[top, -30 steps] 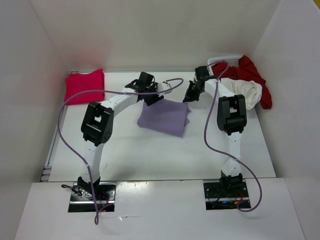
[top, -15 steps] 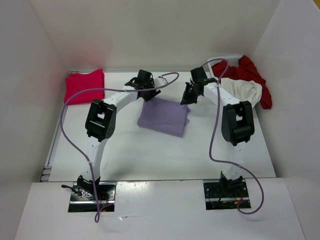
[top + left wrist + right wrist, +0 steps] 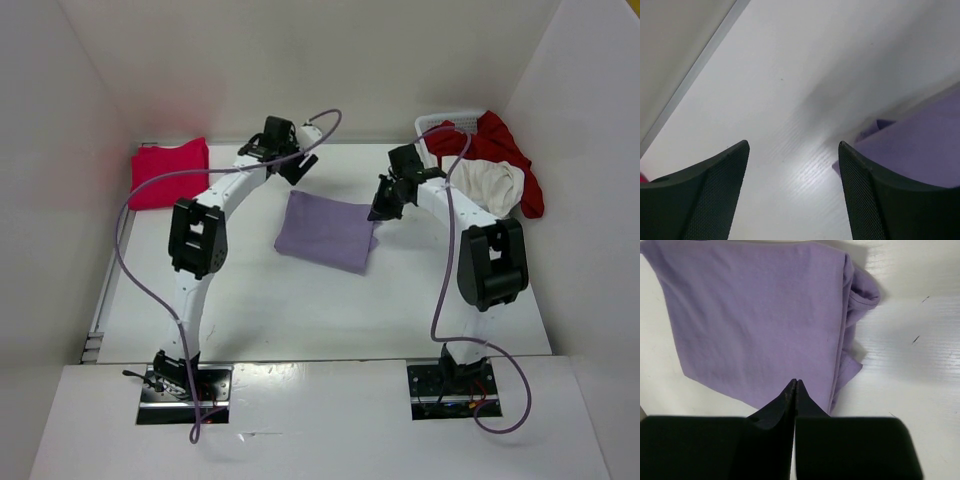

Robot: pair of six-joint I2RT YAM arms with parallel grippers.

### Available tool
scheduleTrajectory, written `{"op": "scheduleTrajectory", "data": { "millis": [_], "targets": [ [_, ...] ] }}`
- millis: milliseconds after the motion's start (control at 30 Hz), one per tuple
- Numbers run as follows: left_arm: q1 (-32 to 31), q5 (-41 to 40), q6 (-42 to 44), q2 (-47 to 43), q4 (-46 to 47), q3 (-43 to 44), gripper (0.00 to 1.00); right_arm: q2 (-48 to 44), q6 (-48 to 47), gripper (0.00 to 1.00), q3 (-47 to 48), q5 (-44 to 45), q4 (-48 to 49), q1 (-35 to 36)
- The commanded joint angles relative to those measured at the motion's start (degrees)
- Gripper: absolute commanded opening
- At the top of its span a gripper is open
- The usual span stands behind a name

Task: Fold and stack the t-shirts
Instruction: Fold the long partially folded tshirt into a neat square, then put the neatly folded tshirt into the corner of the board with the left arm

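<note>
White table (image 3: pixel 250 300), boxed in by plain white walls, is carrying everything in view. Above its far middle the left gripper (image 3: pixel 792 147) is hanging with its fingers spread and nothing between them; a second ago it was down at the far-left corner of the lavender t-shirt (image 3: pixel 328 232) with the jaws narrower. It is now pulling back toward the far wall, and its wrist view is showing only bare tabletop below, with the shirt's corner off to one side. The right gripper (image 3: pixel 795 386) is clenched with its fingertips pressed together and gripping nothing. It is sitting higher and nearer than a second ago, by the shirt's right-hand edge. Whether its tip is touching the cloth I cannot tell.

The lavender t-shirt is lying in the middle of the table as a flat folded rectangle, with a little bunching along its right side. The release suggests that this fold is finishing and the left arm is freeing itself for the next move. Stacking is likely what is coming: the magenta-pink t-shirt (image 3: pixel 168 175) is lying folded at the far left corner, well apart from the lavender one. At the far right the cream white t-shirt (image 3: pixel 490 182) and the dark red t-shirt (image 3: pixel 510 140) are spilling unfolded from the basket (image 3: pixel 440 122), so roughly half the work is waiting.
</note>
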Motion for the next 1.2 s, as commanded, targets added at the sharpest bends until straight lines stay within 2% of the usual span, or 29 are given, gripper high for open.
{"op": "scheduleTrajectory", "data": {
  "millis": [0,67,167,233,433,667,767,800,867,1000,1167],
  "targets": [
    [2.5,8.7,-5.1,-8.2,-7.9,1.5,0.8,-5.3,0.4,0.02,-0.5,1.6,0.4,-0.2],
    [3.1,17.7,-4.6,-9.9,-15.0,-0.1,0.86,-5.8,0.4,0.05,-1.1,1.6,-0.3,-0.2],
    [3.1,24.1,-3.1,-11.5,-20.8,-4.9,0.95,-6.3,-0.1,0.14,-1.1,2.2,-0.9,-0.2],
    [3.1,25.4,-3.6,-12.7,-21.6,-10.3,1.0,-6.3,-0.1,0.2,-1.1,2.2,-1.5,-0.2],
    [4.1,26.1,-9.2,-13.8,-18.2,-19.4,1.0,-7.6,-0.7,0.28,-1.6,1.7,-2.0,-0.2],
    [5.2,26.1,-14.0,-12.5,-16.3,-20.6,1.0,-10.7,-1.2,0.31,-3.9,1.7,-2.5,-0.7],
    [5.7,33.0,-14.0,-7.1,-18.8,-19.2,1.0,-12.0,-1.2,0.31,-5.3,1.7,-2.5,-0.7],
    [5.7,39.4,-13.5,-5.6,-19.9,-18.6,1.0,-12.0,-1.2,0.31,-5.3,1.7,-2.5,-0.7],
    [5.7,43.0,-14.0,-2.1,-21.2,-18.1,1.0,-13.7,-1.2,0.31,-5.9,1.2,-2.5,-1.2],
    [4.7,40.8,-14.7,-1.5,-20.7,-19.7,1.0,-17.0,-1.2,0.31,-5.9,1.7,-3.2,-1.8],
    [3.3,42.8,-16.6,1.5,-20.7,-19.0,1.0,-19.3,-0.6,0.31,-7.2,0.6,-3.2,-3.2]
  ]
}}
